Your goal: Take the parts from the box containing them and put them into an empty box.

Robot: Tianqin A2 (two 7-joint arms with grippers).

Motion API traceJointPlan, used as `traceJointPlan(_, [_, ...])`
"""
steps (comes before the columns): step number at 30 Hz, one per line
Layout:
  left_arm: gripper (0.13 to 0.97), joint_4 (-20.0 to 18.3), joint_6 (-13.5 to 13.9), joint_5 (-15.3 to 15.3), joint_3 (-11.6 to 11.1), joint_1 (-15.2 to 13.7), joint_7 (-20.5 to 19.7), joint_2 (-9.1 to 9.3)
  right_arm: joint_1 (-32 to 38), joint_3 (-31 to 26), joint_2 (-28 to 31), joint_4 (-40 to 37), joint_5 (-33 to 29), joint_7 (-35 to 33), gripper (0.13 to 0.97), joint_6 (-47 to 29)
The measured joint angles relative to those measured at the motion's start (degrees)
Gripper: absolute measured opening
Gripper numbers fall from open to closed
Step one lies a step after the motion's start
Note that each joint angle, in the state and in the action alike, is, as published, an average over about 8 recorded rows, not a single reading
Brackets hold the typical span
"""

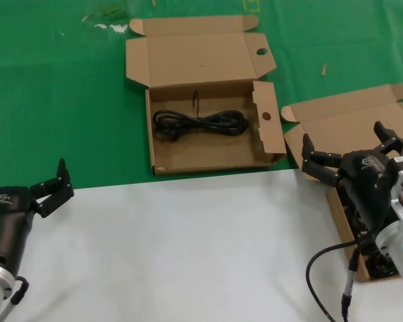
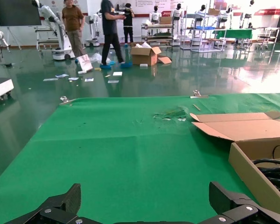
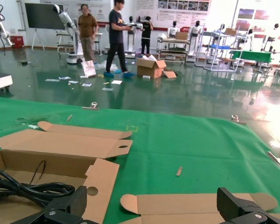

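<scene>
Your right gripper (image 1: 344,155) stands wide open above the plain-lidded box (image 1: 336,124) at the table's right edge, where dark cable bundles (image 1: 379,263) show just beneath the wrist. They look light and floppy, likely to sag, so pinch one at its cinched middle. One cable bundle (image 1: 200,123) already lies in the holed box (image 1: 215,131) at centre back. Your left gripper (image 1: 48,190) waits open near the front-left corner.

A green mat (image 1: 67,100) covers the far table, a white sheet (image 1: 174,248) the near part.
</scene>
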Motion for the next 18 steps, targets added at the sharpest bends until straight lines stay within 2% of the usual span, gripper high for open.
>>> traceJointPlan(18, [0.966, 0.0, 0.0, 0.0, 0.0, 0.0, 0.0, 0.0, 0.0, 0.0, 0.0, 0.0, 0.0, 0.0, 0.966, 0.0])
